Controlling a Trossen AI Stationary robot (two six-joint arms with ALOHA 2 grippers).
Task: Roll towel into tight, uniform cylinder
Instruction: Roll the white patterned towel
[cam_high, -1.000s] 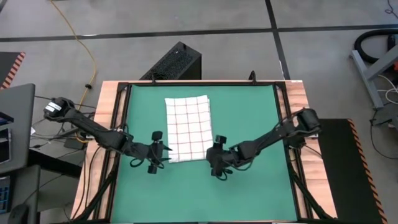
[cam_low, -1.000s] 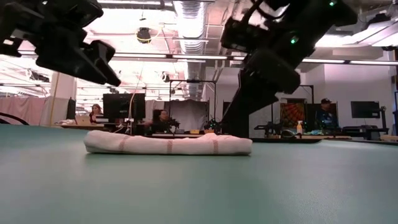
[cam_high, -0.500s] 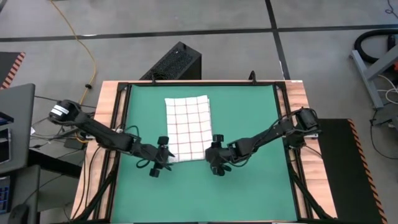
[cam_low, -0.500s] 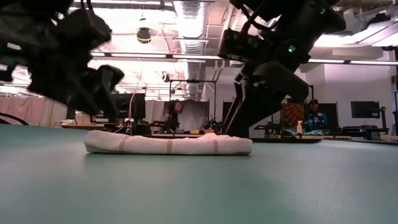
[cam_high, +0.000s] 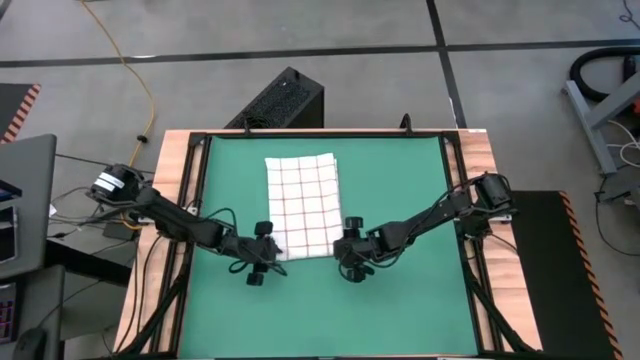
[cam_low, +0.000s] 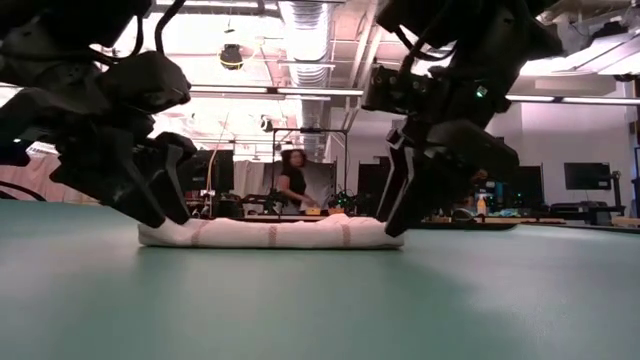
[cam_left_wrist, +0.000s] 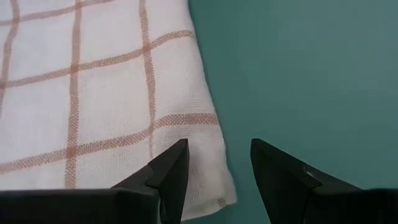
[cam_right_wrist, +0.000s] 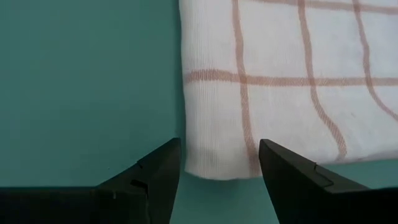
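Left gripper (cam_high: 262, 262) low over green mat (cam_high: 400, 190) at towel's near left corner, fingers (cam_left_wrist: 169, 171) parted, straddling corner edge, gripping nothing. Towel (cam_high: 302, 205) lies flat mid-mat, white with red-brown grid, near edge thickened into low fold in low view (cam_low: 270, 233). Right gripper (cam_high: 347, 258) at towel's near right corner, fingers (cam_right_wrist: 163, 167) spread wide around corner (cam_right_wrist: 214, 163), nothing held. Person (cam_low: 293, 183) stands in room beyond table

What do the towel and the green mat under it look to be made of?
The towel: thin woven cloth, probably cotton; matte weave and woven red-brown grid lines show. The green mat: smooth, even, matte sheet, maybe rubber or vinyl; the material stays uncertain.
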